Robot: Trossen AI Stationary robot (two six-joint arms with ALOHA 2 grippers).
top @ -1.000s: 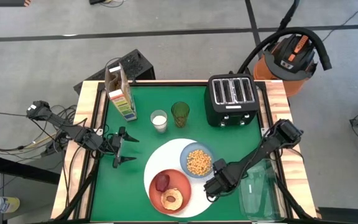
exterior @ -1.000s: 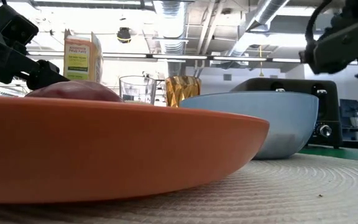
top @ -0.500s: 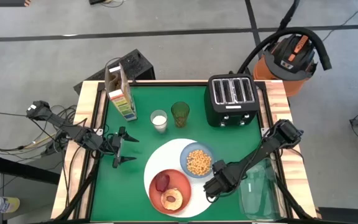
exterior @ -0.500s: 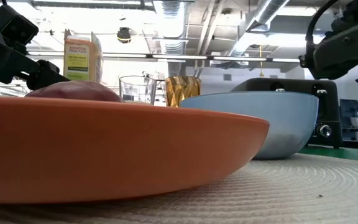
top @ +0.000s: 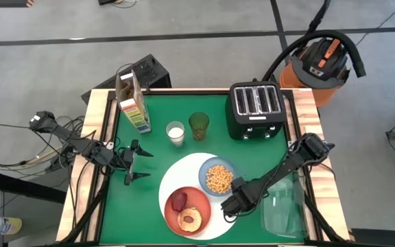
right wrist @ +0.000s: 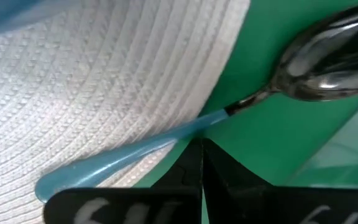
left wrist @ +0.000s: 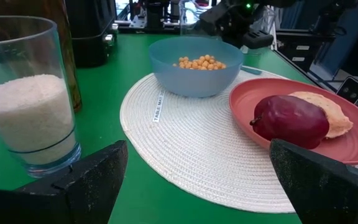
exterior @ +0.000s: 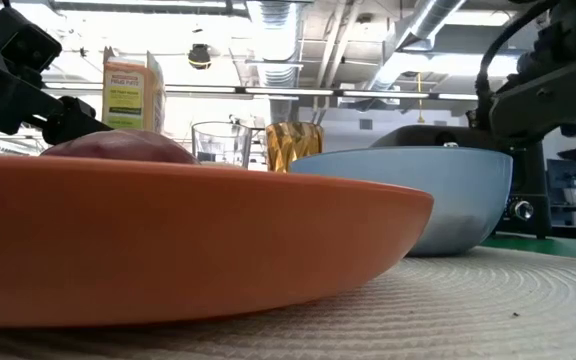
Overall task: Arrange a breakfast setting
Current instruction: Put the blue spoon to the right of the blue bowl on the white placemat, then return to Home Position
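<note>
A white woven round mat lies on the green table. On it stand an orange-red plate with a red fruit and a bagel, and a light-blue bowl of cereal. A blue-handled spoon lies half on the mat's right edge, its metal bowl on the green cloth. My right gripper is shut and points down just above the spoon's handle. My left gripper waits open at the table's left side. My right gripper's shut fingertips come from above, pointing down, and stand right by the spoon's blue handle, near where it joins the metal neck. I cannot tell whether they touch it. The spoon lies flat on mat and table.
A black toaster stands at the far right, and a cereal box, a glass of white grains and an amber glass along the far side. A clear plastic container sits right of my right gripper.
My right gripper has sunk a little toward the spoon and stayed shut. The clear plastic container has shifted slightly. Everything else has kept still.
</note>
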